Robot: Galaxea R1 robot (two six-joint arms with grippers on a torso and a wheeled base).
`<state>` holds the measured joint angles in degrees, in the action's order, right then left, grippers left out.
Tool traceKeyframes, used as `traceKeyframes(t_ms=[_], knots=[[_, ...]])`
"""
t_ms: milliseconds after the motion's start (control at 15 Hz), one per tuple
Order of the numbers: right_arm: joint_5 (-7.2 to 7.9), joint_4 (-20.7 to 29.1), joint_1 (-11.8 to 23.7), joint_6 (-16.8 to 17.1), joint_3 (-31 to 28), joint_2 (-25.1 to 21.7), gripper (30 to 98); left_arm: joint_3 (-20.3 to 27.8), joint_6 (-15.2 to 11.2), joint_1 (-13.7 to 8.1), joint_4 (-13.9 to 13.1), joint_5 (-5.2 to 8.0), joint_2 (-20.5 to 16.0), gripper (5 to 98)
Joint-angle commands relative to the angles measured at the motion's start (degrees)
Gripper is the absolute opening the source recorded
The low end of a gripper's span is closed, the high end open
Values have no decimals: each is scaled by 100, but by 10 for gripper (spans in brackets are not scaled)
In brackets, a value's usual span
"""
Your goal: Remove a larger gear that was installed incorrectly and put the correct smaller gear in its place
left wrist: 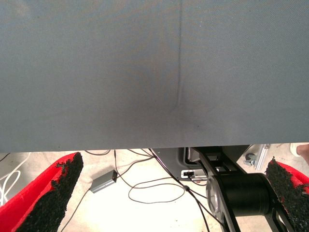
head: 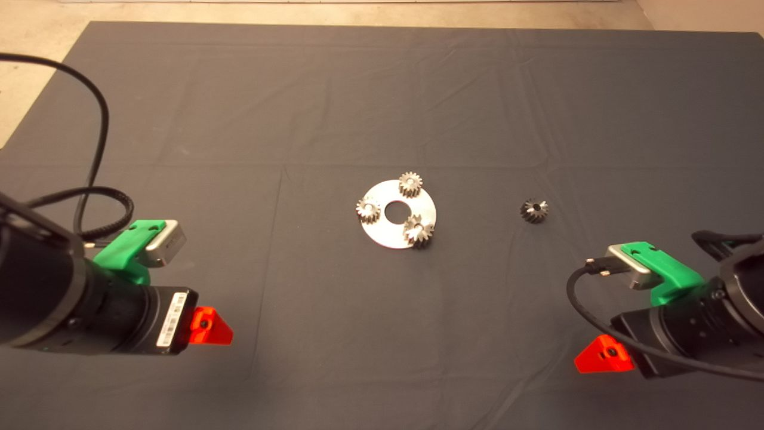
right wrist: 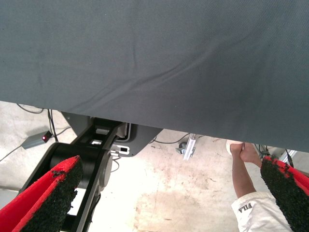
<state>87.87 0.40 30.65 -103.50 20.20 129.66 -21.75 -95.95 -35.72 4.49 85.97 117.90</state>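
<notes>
Head view: nearest us, the left green gripper with red fingers waits at the lower left edge of the dark grey mat, and the right green gripper with red fingers at the lower right. In both wrist views we see the fingers spread wide, holding nothing. Farther in, the wide flared silver-toothed larger gear sits on the near right rim of the flat silver ring plate, well apart from both grippers. The small blackish smaller gear lies loose on the mat, beyond the right gripper. Two small pale silver gears occupy the plate's far and left sides.
</notes>
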Motion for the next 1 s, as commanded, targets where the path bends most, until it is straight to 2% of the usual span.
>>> traceKeyframes(t_ms=[0,933], knots=[[713,4,108,14,-26,-79,976,85,-20,-14,-88,34,19,982],[713,4,117,23,-26,-110,976,85,-29,-14,-88,34,-7,982]])
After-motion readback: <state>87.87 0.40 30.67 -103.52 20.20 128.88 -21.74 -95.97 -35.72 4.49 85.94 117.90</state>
